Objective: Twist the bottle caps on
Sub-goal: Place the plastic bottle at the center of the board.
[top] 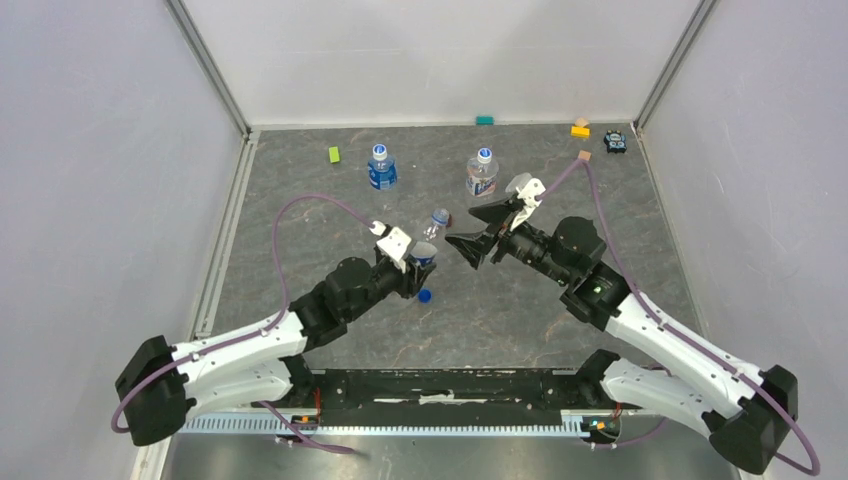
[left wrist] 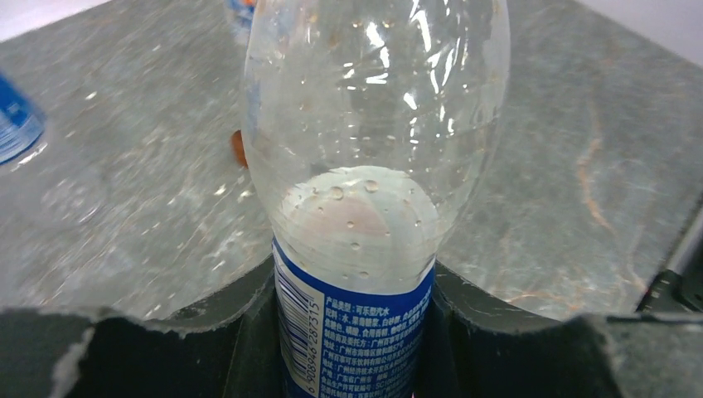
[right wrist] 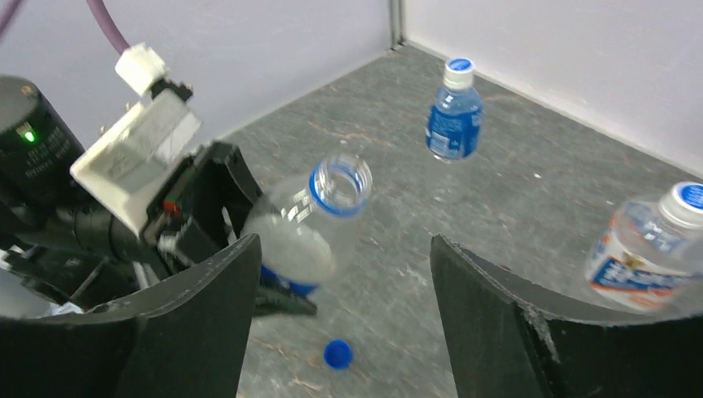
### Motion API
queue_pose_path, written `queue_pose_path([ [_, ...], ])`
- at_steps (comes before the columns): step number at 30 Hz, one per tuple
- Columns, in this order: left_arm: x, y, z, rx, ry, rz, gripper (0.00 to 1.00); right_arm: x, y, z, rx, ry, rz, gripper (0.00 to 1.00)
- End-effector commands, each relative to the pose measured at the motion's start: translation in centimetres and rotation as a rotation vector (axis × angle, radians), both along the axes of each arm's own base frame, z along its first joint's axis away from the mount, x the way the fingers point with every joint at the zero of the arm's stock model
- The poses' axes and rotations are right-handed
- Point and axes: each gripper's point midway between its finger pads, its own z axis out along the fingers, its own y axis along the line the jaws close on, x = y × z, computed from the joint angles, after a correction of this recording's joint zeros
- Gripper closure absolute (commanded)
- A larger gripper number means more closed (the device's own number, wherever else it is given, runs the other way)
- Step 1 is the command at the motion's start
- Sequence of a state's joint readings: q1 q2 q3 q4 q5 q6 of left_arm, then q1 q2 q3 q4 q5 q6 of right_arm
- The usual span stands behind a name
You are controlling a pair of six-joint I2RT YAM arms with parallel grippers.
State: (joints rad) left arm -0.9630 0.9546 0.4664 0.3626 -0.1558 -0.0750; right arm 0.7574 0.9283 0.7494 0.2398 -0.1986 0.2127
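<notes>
My left gripper (top: pixel 418 268) (left wrist: pixel 354 294) is shut on a clear bottle (top: pixel 432 238) (left wrist: pixel 373 124) (right wrist: pixel 311 228), its fingers pressed against both sides of the blue-and-white label. The bottle is tilted and held off the table, and its blue-ringed mouth is bare. A solid blue bottle cap (top: pixel 425 295) (right wrist: pixel 337 354) lies on the table just below it. My right gripper (top: pixel 478 231) (right wrist: pixel 341 242) hangs open to the right of the bottle's mouth, with nothing between its fingers. Two more bottles (top: pixel 381 168) (top: pixel 481 173) stand upright at the back with caps on, the left one (right wrist: pixel 454 116) and the right one (right wrist: pixel 647 253).
A dark red-brown disc (left wrist: pixel 238 148) lies beyond the held bottle. Toy blocks sit along the back: green (top: pixel 334 154), teal (top: pixel 484 120), yellow-orange (top: pixel 580 128), tan (top: pixel 584 155), and a small dark toy (top: pixel 614 142). White walls enclose the table on three sides.
</notes>
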Motion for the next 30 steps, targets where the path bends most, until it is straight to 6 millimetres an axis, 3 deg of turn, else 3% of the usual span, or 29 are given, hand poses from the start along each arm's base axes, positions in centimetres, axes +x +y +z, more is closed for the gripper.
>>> queue_pose_path([
  [1, 2.2, 3.1, -0.1, 0.039, 0.090, 0.176, 0.56, 0.2, -2.2, 0.0, -0.084, -0.013, -0.056, 0.15],
  [4, 3.0, 5.1, 0.1, 0.064, 0.126, 0.256, 0.56, 0.0, -2.3, -3.9, -0.256, 0.069, -0.021, 0.05],
  [9, 3.6, 8.7, 1.5, 0.065, 0.117, 0.370, 0.56, -1.0, -2.0, -9.8, -0.467, 0.202, 0.089, 0.05],
  [12, 3.6, 10.6, 3.3, 0.044, 0.088, 0.428, 0.56, -1.2, -1.5, -12.2, -0.539, 0.254, 0.140, 0.06],
  [21, 1.5, 15.5, 9.1, -0.005, -0.069, 0.514, 0.55, 0.1, 1.5, -17.1, -0.608, 0.320, 0.175, 0.19],
  [26, 0.6, 16.7, 9.5, -0.014, -0.109, 0.517, 0.55, 0.0, 4.1, -18.8, -0.568, 0.331, 0.220, 0.28],
  [30, 0.3, 17.4, 9.3, -0.025, -0.124, 0.536, 0.55, -1.3, 6.2, -19.8, -0.517, 0.369, 0.289, 0.31],
])
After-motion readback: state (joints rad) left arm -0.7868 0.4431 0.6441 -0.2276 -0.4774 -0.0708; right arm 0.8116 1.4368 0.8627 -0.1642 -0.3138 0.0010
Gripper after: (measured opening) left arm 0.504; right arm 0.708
